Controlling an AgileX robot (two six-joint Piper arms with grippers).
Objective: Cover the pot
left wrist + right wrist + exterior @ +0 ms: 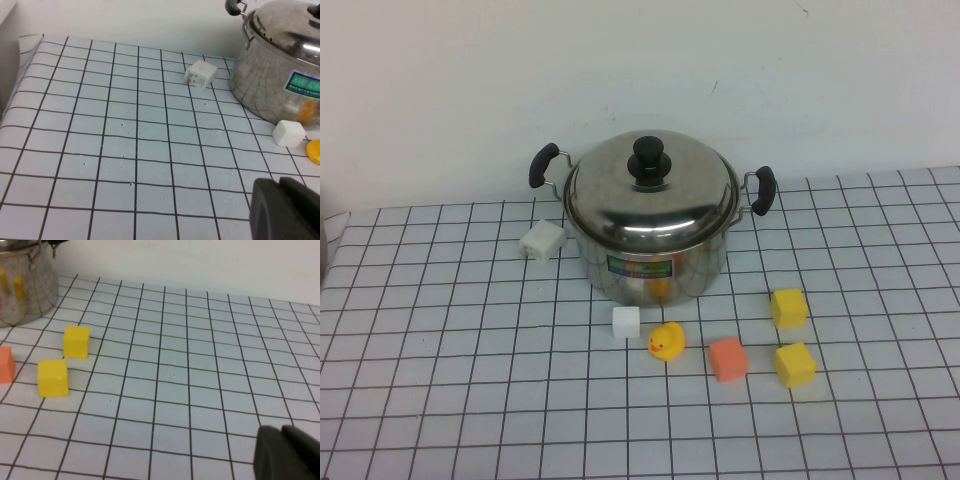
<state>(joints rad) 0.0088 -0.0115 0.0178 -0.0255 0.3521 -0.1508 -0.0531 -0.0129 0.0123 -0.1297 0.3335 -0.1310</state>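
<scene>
The steel pot [655,265] stands at the back middle of the checkered table, with two black side handles and a green-red label. The domed steel lid [650,195] with its black knob sits on the pot's rim. The pot also shows in the left wrist view [272,80] and at a corner of the right wrist view [25,285]. My left gripper [287,210] is shut and empty, well above the table, well apart from the pot. My right gripper [290,452] is shut and empty over bare table, away from the pot. Neither arm shows in the high view.
A white block [542,239] lies left of the pot and a white cube [626,321] in front of it. A yellow duck [666,341], an orange cube [728,359] and two yellow cubes [788,307] [794,364] lie in front and to the right.
</scene>
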